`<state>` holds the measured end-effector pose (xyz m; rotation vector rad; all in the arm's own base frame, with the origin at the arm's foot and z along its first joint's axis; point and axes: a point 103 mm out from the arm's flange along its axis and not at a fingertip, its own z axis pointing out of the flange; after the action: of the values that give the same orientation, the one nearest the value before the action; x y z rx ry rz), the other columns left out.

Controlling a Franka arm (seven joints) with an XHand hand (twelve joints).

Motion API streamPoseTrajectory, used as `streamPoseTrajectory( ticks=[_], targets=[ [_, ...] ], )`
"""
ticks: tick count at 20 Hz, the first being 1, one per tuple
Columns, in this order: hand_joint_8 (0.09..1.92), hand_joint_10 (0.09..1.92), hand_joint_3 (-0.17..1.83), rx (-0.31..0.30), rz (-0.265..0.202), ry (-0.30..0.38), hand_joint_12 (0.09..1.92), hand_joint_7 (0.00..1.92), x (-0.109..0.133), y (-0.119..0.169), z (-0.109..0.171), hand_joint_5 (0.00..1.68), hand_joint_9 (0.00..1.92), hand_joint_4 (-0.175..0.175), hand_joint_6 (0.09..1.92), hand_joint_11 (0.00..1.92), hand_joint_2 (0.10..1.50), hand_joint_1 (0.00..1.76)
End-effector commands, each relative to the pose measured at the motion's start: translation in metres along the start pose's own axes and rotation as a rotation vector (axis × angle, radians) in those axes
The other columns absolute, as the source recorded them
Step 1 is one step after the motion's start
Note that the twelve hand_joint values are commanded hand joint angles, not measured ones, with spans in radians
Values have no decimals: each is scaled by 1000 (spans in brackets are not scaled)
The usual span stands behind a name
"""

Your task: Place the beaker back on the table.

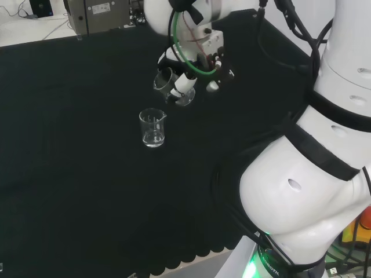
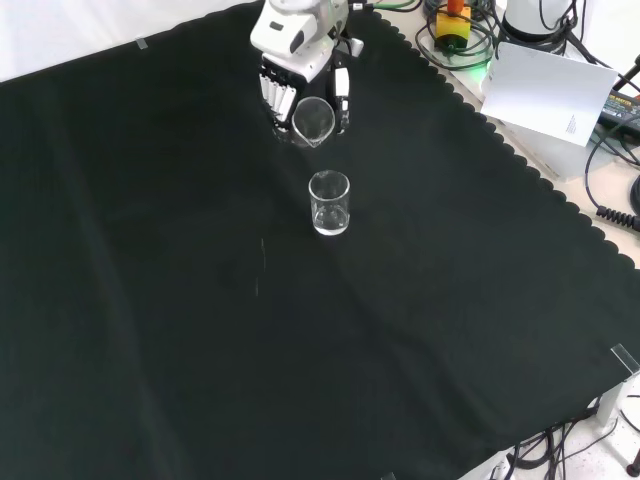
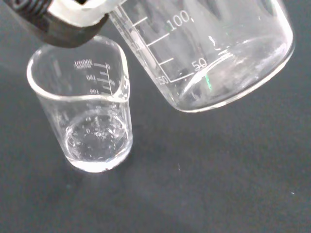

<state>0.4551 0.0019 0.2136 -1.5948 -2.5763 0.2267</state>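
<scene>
Clearly unfinished: the robot hand (image 1: 194, 61) grips a tilted glass beaker (image 1: 169, 83) above the surface (image 1: 87, 174), beside the upright small beaker (image 1: 153, 128); lowering and release remain.

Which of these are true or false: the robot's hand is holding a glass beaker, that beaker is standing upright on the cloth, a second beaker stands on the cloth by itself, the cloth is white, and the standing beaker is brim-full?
1. The hand holds a glass beaker. True.
2. The held beaker stands upright on the cloth. False: it is tilted in the hand, its mouth turned sideways.
3. A second beaker stands upright on the cloth, apart from the hand. True.
4. The cloth is white. False: it is black.
5. The standing beaker is brim-full. False: the wrist view shows no such fill; at most a little shows at its bottom.
</scene>
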Motion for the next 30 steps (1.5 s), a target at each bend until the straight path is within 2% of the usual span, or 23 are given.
streamPoseTrajectory(
  ticks=[1, 5, 11, 13, 16, 22, 30],
  targets=[
    [1198, 846, -175, -130, 17, 135, 847, 1354, -39, -6, 14, 1044, 1519, -175, 975, 1327, 1161, 1168],
    [1199, 846, -175, -177, 44, 190, 846, 1351, -57, -2, 27, 1040, 1515, -175, 981, 1323, 1163, 1167],
    [1188, 836, -175, -241, 65, 233, 840, 1332, -81, 16, 50, 1035, 1497, -175, 986, 1312, 1165, 1166],
    [931, 815, -175, -241, 62, 249, 822, 1279, -86, 23, 58, 1014, 1485, -165, 935, 1305, 1141, 1244],
    [787, 794, -175, -248, 68, 264, 803, 1265, -91, 29, 67, 1014, 1480, -161, 892, 1305, 1124, 1283],
    [746, 764, -175, -284, 71, 289, 779, 1274, -100, 40, 82, 1026, 1485, -161, 866, 1311, 1117, 1290],
    [720, 738, -175, -302, 59, 340, 760, 1287, -107, 57, 107, 1039, 1490, -160, 844, 1319, 1112, 1292]
  ],
)
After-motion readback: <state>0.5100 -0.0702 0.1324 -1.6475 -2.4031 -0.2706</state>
